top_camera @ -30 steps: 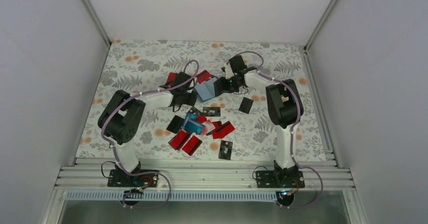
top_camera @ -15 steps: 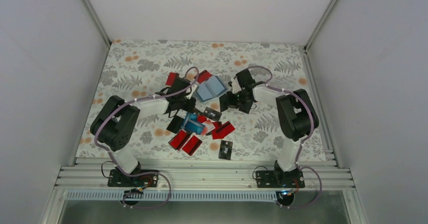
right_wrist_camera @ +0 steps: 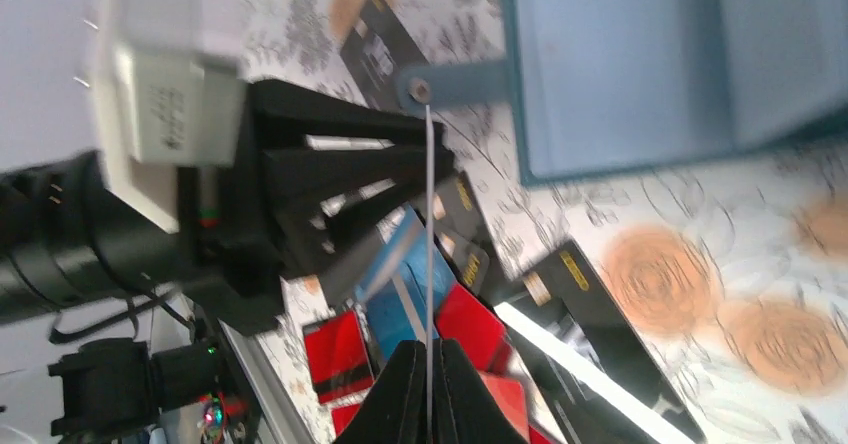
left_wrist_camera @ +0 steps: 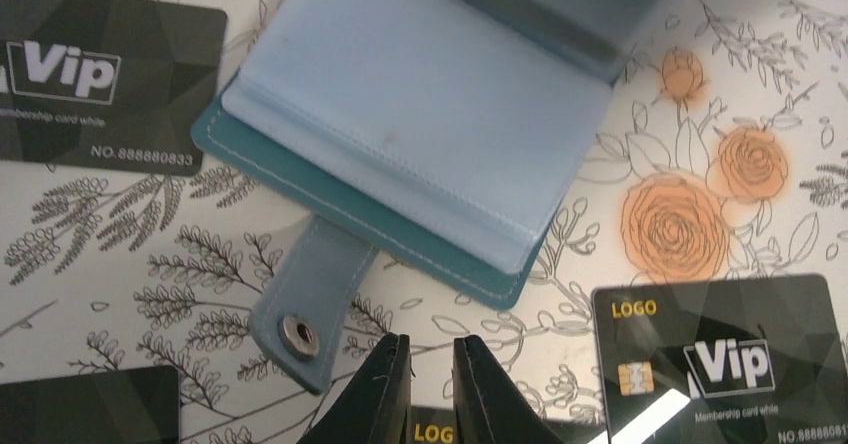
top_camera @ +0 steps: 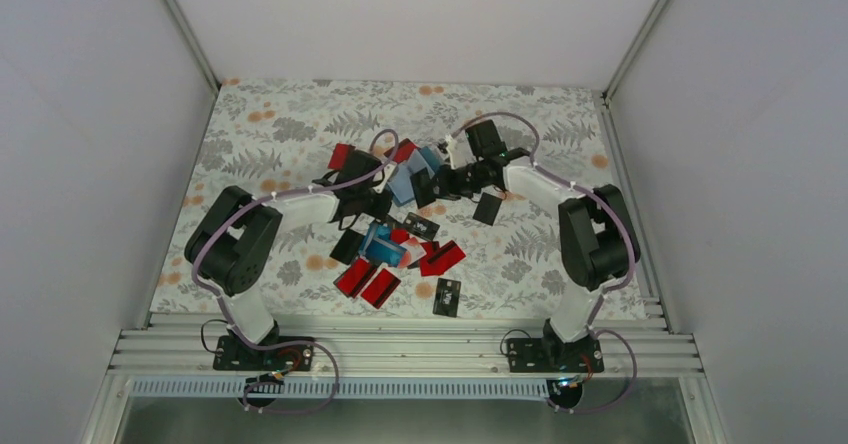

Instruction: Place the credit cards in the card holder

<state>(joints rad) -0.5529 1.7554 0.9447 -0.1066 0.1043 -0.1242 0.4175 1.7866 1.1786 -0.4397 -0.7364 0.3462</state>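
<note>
Seen from above, two robot arms are reaching toward the middle of a table. The card holder [top_camera: 408, 180] is lying open between them, a little toward the far side. The left gripper [top_camera: 377, 202] is sitting just beside its near left edge, and the right gripper [top_camera: 432, 186] is at its right edge. Loose cards [top_camera: 380, 264] in red, black and blue are lying scattered, mostly in a heap nearer than the holder. A few red ones are lying beyond it.

The left wrist camera is showing what the overhead view cannot. The holder has pale blue inner pockets inside a teal cover. A strap [left_wrist_camera: 312, 309] with a metal snap is lying flat, pointing toward the fingers. Black cards printed "Vip" are lying on either side. The left jaws are standing nearly closed, with only a narrow gap and nothing between them.

The right wrist camera is showing its fingers pinching a thin card [right_wrist_camera: 428, 244]. The card is edge-on, appearing as a pale line reaching toward the strap's snap, with the left gripper facing it.

A tablecloth [top_camera: 280, 129] is covering the table, white with grey ferns and orange flowers. Plain white walls [top_camera: 90, 114] are enclosing three sides, and a ribbed metal rail [top_camera: 400, 349] is running along the near edge.
</note>
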